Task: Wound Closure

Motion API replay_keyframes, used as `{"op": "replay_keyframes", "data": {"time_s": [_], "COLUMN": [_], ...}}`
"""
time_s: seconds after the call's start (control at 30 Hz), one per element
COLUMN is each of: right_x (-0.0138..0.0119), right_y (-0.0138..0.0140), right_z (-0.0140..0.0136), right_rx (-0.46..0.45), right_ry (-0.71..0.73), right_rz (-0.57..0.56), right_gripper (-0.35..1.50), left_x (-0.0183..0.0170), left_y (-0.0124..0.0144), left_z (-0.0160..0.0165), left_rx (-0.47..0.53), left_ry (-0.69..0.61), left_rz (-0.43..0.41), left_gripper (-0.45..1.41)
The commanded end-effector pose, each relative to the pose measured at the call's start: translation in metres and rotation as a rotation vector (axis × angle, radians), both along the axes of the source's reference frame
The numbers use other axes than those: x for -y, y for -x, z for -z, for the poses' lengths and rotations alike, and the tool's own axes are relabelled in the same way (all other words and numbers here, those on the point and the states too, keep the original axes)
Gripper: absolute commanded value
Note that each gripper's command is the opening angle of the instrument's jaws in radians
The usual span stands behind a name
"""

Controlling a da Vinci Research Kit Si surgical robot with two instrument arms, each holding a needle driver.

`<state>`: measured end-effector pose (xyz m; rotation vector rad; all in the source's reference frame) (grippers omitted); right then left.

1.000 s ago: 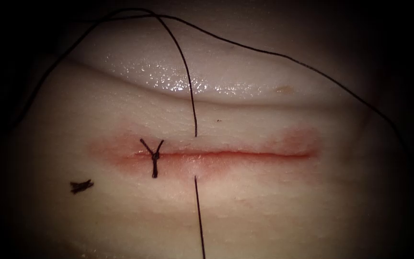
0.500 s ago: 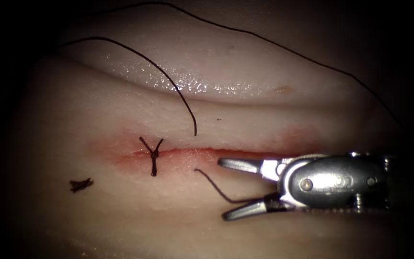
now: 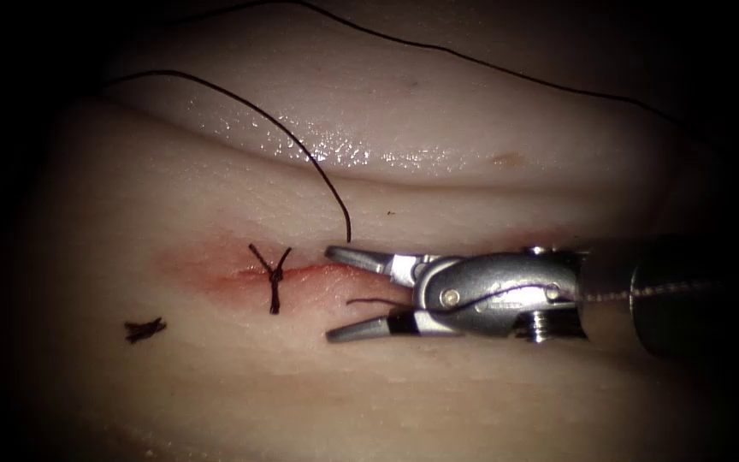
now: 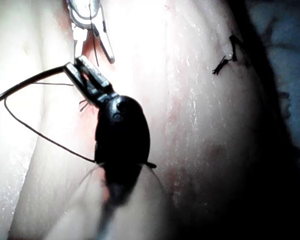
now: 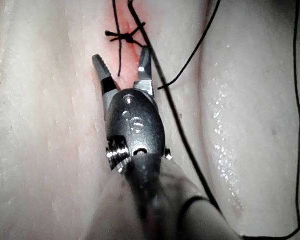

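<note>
- The tissue (image 3: pixel 215 393) carries a horizontal cut (image 3: pixel 301 274) ringed with red fluid (image 3: pixel 207 265); toward its left end sits one tied stitch (image 3: pixel 275 278).
- The right gripper (image 3: pixel 333 293) has advanced leftward along the cut since half a second ago. Its jaws are spread, one on each side of the cut, and it grasps nothing. I judge it is closing in on the thread.
- The left gripper (image 4: pixel 82 75), in the left wrist view, looks clenched on the curved needle.
- The thread (image 3: pixel 301 154) arcs down into the tissue just above the cut; a long run of it emerges below, passing between the open jaws and over the right gripper's wrist.
- A cut end of thread (image 3: pixel 145 330) lies at lower left.
- The needle is in the left gripper's jaws.
- The engraved marks on the tool's wrist are unreadable.
</note>
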<state>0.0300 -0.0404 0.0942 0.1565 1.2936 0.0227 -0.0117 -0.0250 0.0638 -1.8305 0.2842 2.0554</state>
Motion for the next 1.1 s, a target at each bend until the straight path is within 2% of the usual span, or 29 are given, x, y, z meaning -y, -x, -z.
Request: {"op": "replay_keyframes", "data": {"time_s": [0.03, 0.2, 0.27, 0.3, 0.37, 0.4, 0.43, 0.47, 0.5, 0.53, 0.57, 0.87, 1.0, 1.1], "right_x": [0.0004, 0.0011, 0.0024, 0.0024, 0.0041, 0.0041, 0.0051, 0.0051, 0.0061, 0.0061, 0.0075, 0.0106, 0.0129, 0.0137], "right_y": [-0.0005, 0.0008, 0.0014, 0.0014, 0.0018, 0.0018, 0.0019, 0.0019, 0.0019, 0.0019, 0.0019, 0.0021, 0.0033, 0.0038], "right_z": [-0.0006, 0.0009, 0.0033, 0.0033, 0.0064, 0.0064, 0.0079, 0.0079, 0.0095, 0.0095, 0.0115, 0.0156, 0.0185, 0.0201], "right_rx": [-0.002, -0.003, -0.012, -0.012, -0.032, -0.032, -0.035, -0.035, -0.038, -0.038, -0.035, -0.032, -0.028, -0.045], "right_ry": [-0.001, -0.037, -0.047, -0.047, -0.063, -0.063, -0.065, -0.065, -0.055, -0.055, -0.054, -0.055, -0.056, -0.056], "right_rz": [0.009, 0.020, 0.031, 0.031, 0.061, 0.061, 0.077, 0.077, 0.102, 0.102, 0.133, 0.286, 0.408, 0.437], "right_gripper": [-0.35, -0.35, -0.35, -0.35, -0.35, -0.35, -0.35, -0.35, -0.35, -0.35, -0.35, -0.35, -0.35, -0.35], "left_x": [0.0004, 0.0003, 0.0001, 0.0001, -0.0001, -0.0001, -0.0001, -0.0001, -0.0001, -0.0001, -0.0002, -0.0005, -0.0009, -0.0009], "left_y": [0.0005, 0.0008, 0.0014, 0.0014, 0.0020, 0.0020, 0.0023, 0.0023, 0.0025, 0.0025, 0.0026, 0.0028, 0.0030, 0.0032], "left_z": [-0.0006, -0.0007, -0.0009, -0.0009, -0.0010, -0.0010, -0.0011, -0.0011, -0.0011, -0.0011, -0.0011, -0.0011, -0.0011, -0.0011], "left_rx": [0.001, 0.000, -0.009, -0.009, -0.016, -0.016, -0.018, -0.018, -0.021, -0.021, -0.021, -0.021, -0.017, -0.019], "left_ry": [-0.001, -0.003, -0.007, -0.007, -0.012, -0.012, -0.013, -0.013, -0.014, -0.014, -0.014, -0.019, -0.028, -0.029], "left_rz": [-0.002, -0.002, -0.010, -0.010, -0.014, -0.014, -0.015, -0.015, -0.015, -0.015, -0.014, -0.018, -0.017, -0.018], "left_gripper": [-0.45, -0.45, -0.45, -0.45, -0.45, -0.45, -0.45, -0.45, -0.45, -0.45, -0.45, -0.45, -0.45, -0.45]}}
